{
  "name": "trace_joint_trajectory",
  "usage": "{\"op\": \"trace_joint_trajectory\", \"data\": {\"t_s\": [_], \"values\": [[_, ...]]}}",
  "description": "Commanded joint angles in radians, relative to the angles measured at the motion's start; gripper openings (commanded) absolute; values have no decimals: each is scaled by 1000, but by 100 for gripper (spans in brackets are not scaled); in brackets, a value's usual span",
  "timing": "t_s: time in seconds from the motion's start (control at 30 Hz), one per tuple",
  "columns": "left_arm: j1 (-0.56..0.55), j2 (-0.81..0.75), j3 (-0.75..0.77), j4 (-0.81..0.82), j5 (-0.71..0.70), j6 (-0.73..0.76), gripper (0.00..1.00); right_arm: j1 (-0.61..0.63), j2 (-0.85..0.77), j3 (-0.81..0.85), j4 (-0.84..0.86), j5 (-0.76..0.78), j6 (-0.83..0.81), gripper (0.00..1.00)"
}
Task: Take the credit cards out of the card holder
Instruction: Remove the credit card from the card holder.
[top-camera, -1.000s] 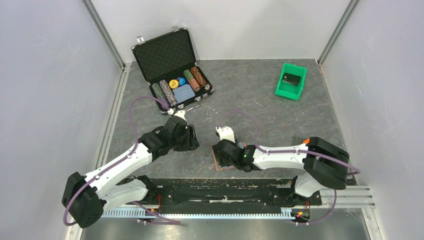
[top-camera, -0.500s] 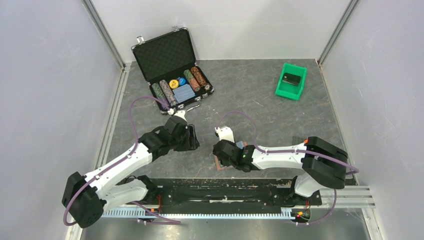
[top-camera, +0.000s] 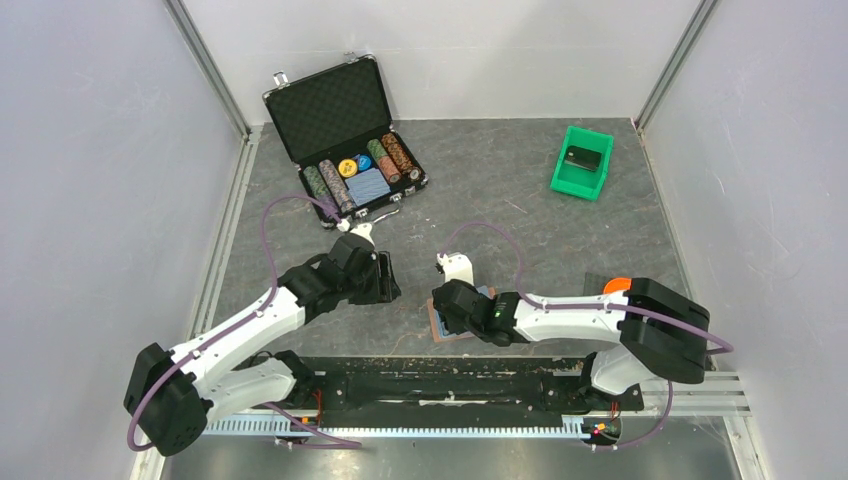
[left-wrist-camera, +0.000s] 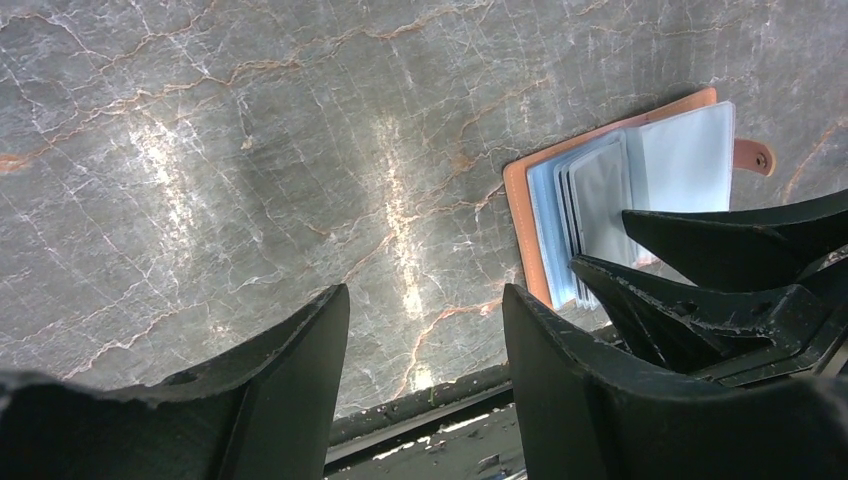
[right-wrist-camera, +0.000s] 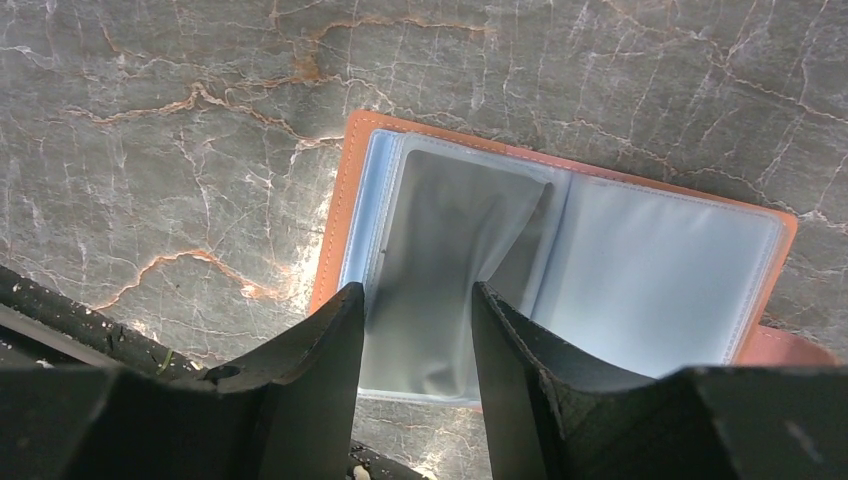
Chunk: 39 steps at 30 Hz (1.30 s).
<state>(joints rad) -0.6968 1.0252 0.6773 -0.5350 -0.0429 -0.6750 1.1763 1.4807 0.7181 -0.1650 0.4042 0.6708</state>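
The right gripper (right-wrist-camera: 415, 300), its two black fingers partly open and clasping nothing that can be seen, hangs directly over the flat brown folding card holder (right-wrist-camera: 660, 270), which lies spread open on the grey marble-patterned table (right-wrist-camera: 150, 120). Between and just beyond the fingertips sits a thin dark grey credit card (right-wrist-camera: 450, 220) inside a clear plastic sleeve on the holder's left-hand page. Its long side appears to run straight away from the fingers, while the holder's own length runs across them. Whether the tips touch the sleeve cannot be told. The left gripper (left-wrist-camera: 425, 300), jaws wide and empty, hovers over the table with the holder off to its right, making the right arm plainly the nearer.
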Motion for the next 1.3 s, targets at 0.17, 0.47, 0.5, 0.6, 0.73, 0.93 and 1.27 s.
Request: {"op": "trace_joint_trajectory", "data": {"t_s": [0.17,0.47,0.5,0.6,0.73,0.93,1.27], "values": [[2,2,-9,52,23,-11,66,3,-43,-30,72,-27,38,46],[2,11,-4,59,38,-15,66,-38,-78,-103,184,-125,74,46],[2,10,-4,60,38,-15,66,-41,-82,-115,203,-139,81,46],[2,13,-6,63,38,-17,66,-54,-92,-142,239,-172,98,46],[1,20,-11,72,38,-25,66,-66,-107,-169,263,-187,107,46],[2,19,-6,75,63,-31,66,-70,-118,-151,223,-159,81,49],[2,-24,11,38,-17,-2,66,-57,-77,-76,116,-80,47,42]]}}
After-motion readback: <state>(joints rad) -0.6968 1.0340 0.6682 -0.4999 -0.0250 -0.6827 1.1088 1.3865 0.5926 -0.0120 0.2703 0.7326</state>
